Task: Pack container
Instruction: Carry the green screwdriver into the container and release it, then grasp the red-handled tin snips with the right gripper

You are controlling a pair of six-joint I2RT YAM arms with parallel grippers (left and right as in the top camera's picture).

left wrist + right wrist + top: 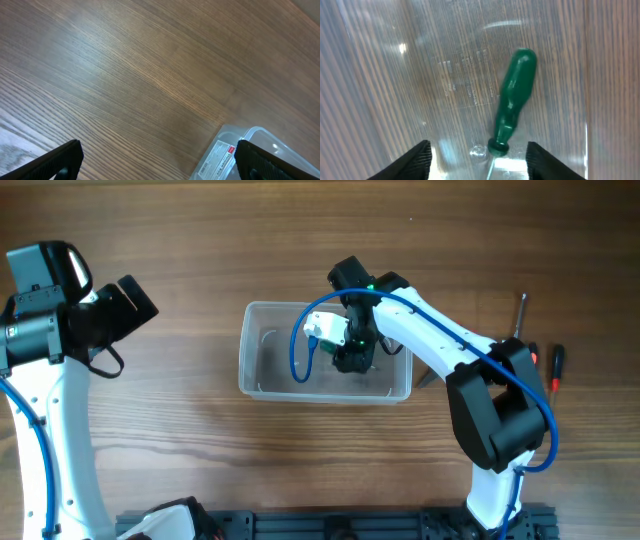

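You could see a white sticker with a red mark on the container, its print too small to read. The moulded lettering on the container's floor was just as illegible. The container sat mid-worktop, and your right gripper was spread wide inside it, holding nothing, over one end of a green-handled screwdriver lying on the floor. Your left gripper hung wide open and empty over the worktop.

Looks down on a brown wood-grain table, with the left gripper spread wide, black fingertips at the near left and near right edges, and a rounded corner of the clear container, bearing a white label, near right.
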